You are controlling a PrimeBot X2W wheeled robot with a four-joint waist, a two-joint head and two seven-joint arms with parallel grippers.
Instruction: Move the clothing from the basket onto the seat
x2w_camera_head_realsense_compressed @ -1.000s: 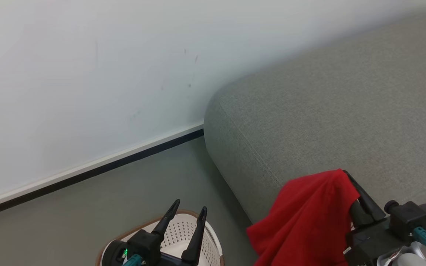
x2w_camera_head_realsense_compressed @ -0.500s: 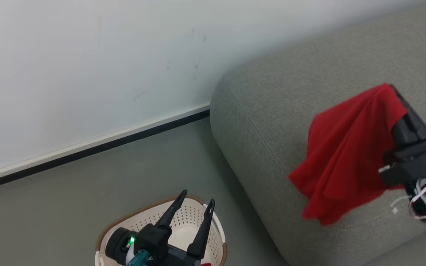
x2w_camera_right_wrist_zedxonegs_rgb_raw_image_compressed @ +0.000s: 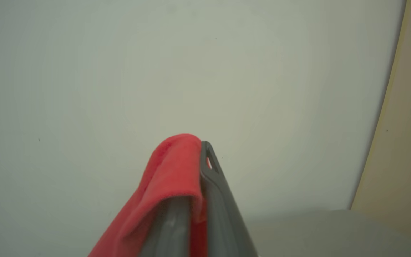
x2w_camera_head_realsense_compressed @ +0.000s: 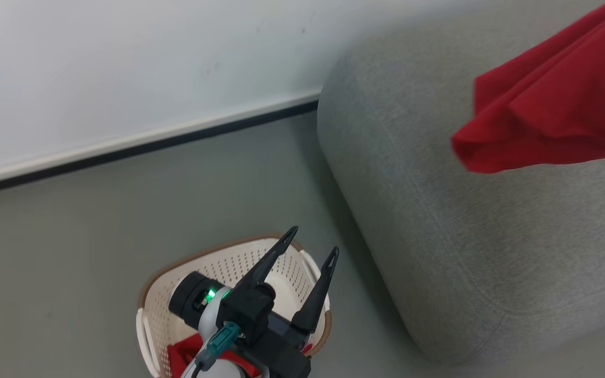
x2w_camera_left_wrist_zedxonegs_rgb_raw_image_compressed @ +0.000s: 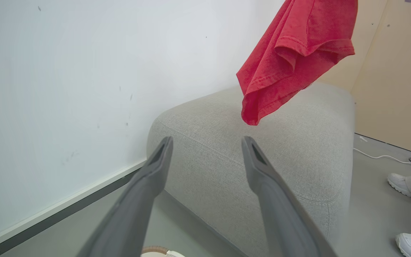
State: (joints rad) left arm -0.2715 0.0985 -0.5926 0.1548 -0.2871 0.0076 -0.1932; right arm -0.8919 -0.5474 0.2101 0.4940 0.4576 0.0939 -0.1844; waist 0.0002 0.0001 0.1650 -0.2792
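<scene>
The right gripper [x2w_camera_right_wrist_zedxonegs_rgb_raw_image_compressed: 196, 151] is clamped on a red garment [x2w_camera_head_realsense_compressed: 554, 105], which hangs above the grey seat [x2w_camera_head_realsense_compressed: 465, 252] — apparently clear of the cushion, though the angle is poor. The left gripper [x2w_camera_head_realsense_compressed: 312, 241] hovers over the basket [x2w_camera_head_realsense_compressed: 229, 260], fingers spread and empty — more red cloth [x2w_camera_head_realsense_compressed: 181, 354] lies inside.

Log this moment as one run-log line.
right gripper: shut on red shirt | red shirt: hanging above grey seat, not yet released | left gripper: open, empty, above basket | basket: red clothing left inside
</scene>
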